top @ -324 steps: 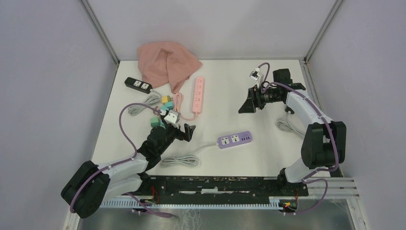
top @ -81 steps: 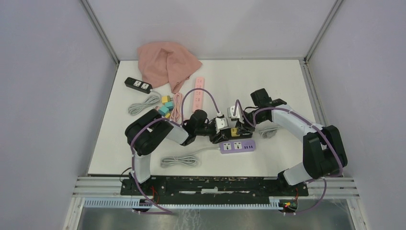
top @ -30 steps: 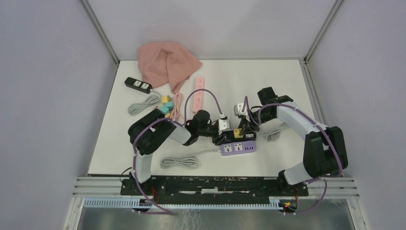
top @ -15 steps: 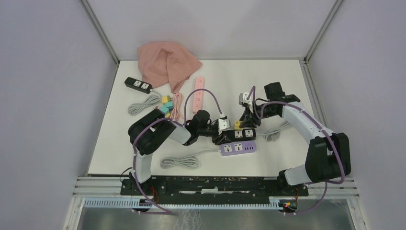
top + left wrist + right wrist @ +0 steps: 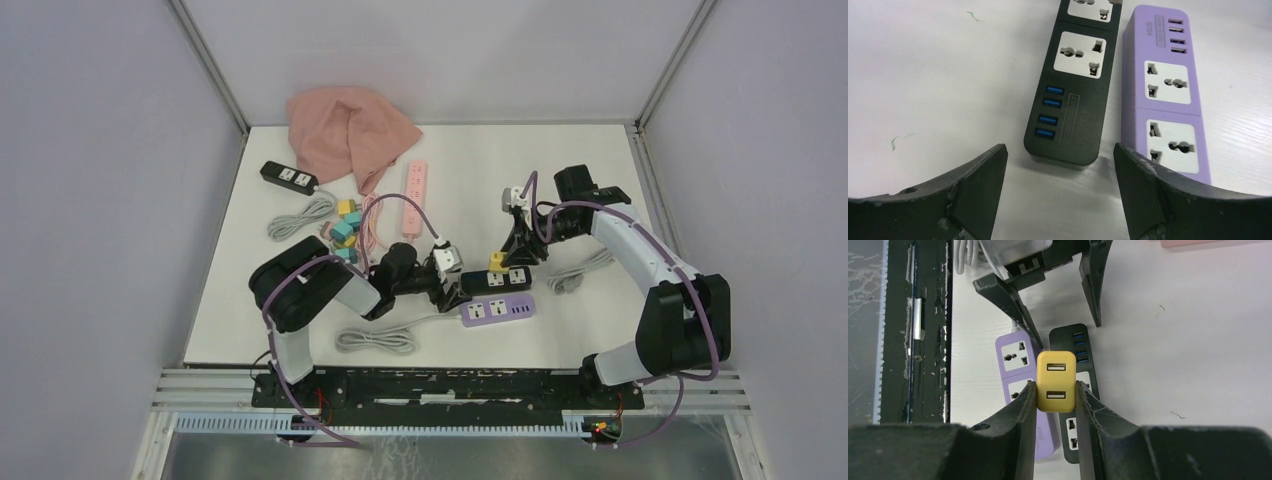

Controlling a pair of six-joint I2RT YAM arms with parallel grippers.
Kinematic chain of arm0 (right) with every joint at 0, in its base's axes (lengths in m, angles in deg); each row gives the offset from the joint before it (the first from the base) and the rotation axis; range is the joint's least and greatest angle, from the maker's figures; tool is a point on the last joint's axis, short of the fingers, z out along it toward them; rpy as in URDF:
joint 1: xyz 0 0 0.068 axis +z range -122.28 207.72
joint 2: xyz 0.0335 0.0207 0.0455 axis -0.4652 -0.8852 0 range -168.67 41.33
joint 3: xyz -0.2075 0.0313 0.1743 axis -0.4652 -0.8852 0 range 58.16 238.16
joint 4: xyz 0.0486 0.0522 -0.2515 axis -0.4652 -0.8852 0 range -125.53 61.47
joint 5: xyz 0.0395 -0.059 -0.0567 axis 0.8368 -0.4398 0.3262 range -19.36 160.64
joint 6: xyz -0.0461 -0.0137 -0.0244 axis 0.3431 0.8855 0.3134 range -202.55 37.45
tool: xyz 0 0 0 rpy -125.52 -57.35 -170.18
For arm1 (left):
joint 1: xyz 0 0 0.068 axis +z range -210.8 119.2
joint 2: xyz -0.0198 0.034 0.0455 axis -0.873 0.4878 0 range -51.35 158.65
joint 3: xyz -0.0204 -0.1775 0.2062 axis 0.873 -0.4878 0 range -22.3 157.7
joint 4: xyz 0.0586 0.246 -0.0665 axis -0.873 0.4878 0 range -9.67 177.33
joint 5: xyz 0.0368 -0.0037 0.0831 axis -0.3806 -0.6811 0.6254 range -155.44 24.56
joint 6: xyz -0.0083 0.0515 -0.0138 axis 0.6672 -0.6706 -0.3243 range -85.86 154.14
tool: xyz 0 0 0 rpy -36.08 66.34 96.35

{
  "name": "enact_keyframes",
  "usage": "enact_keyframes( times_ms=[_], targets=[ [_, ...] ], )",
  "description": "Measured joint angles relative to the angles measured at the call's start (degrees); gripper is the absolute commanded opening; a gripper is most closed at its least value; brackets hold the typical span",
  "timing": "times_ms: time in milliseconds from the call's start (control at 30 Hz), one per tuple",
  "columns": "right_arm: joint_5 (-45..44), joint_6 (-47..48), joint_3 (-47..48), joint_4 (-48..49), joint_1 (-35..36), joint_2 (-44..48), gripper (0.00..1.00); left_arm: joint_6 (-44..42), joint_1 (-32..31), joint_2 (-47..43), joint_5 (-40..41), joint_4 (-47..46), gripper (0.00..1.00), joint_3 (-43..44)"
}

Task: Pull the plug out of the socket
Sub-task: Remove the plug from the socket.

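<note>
Leftward since a second ago, our left gripper (image 5: 1059, 152) backs off the black rectangular socket strip (image 5: 1075, 95) mid-frame, fingers open; our right gripper (image 5: 1056, 392) clamps the yellow cube plug (image 5: 1056, 375) over it.

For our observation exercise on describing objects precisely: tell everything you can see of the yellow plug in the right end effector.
The yellow plug is a small rounded-corner block, glossy plastic by its look, with two USB ports on the face shown. The right end effector clamps its two sides. It hangs above the black power strip, apparently lifted clear; its prongs are hidden.
</note>
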Motion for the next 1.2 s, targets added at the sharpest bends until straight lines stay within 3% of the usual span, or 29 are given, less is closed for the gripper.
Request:
enact_keyframes(
  times_ms=[233,433,533,633,967,1200],
  targets=[
    [2.3,0.0,1.5,-3.0,0.0,-0.5,0.01,7.3,0.2,-11.6,6.0,-2.6,0.85,-7.9],
    [6.1,-6.0,3.0,-2.9,0.0,-2.3,0.00,12.9,0.2,-26.8,10.6,-1.9,0.85,-13.5],
    [7.5,-11.3,3.6,-1.8,0.0,-3.8,0.00,15.7,0.3,-33.8,12.1,0.3,0.87,-14.5],
    [8.4,-16.6,3.9,-0.2,0.0,-5.0,0.01,18.4,0.3,-39.5,13.5,2.8,0.99,-15.2],
    [9.3,-39.6,1.9,14.9,0.0,-5.3,0.02,34.5,0.3,-56.7,26.5,8.1,0.99,-23.2],
    [9.1,-49.4,0.6,21.5,0.0,-5.3,0.02,41.2,0.3,-59.7,27.9,13.2,0.99,-23.1]
  ],
)
